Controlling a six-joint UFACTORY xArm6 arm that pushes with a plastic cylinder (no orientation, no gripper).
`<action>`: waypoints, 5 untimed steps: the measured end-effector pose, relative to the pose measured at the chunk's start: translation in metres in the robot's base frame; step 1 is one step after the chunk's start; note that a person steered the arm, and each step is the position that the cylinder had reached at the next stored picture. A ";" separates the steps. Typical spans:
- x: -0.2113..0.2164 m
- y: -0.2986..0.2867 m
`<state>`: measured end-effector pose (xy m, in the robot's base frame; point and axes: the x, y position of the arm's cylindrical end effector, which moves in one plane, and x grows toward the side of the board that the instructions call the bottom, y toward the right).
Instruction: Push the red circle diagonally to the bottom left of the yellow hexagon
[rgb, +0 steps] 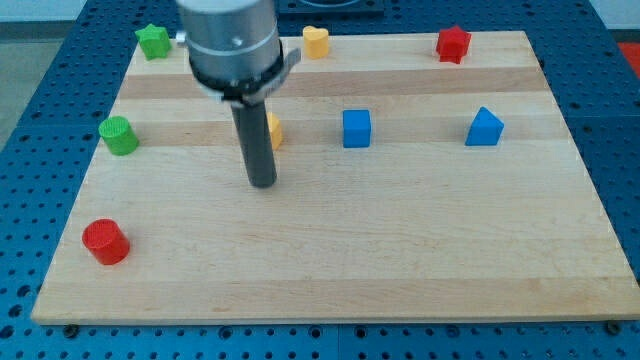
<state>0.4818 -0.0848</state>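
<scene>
So the red circle (105, 241) sits way down near the tabletop (400, 250) bottom-left corner, well apart from my tip (262, 183). No claw here, just a rod. The tip sits right in front of the yellow hexagon (273, 130), half hiding it. Risk as I see it: swinging out carelessly could bump the hexagon, or the green circle (119, 135) further up.

1 camera only, set high at bench (330, 260) near edge, looking down at slant toward far edge; whole board in frame, arm housing cropped at view's top.
</scene>
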 end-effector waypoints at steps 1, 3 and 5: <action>0.056 -0.018; 0.110 -0.165; 0.068 -0.186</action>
<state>0.5501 -0.2703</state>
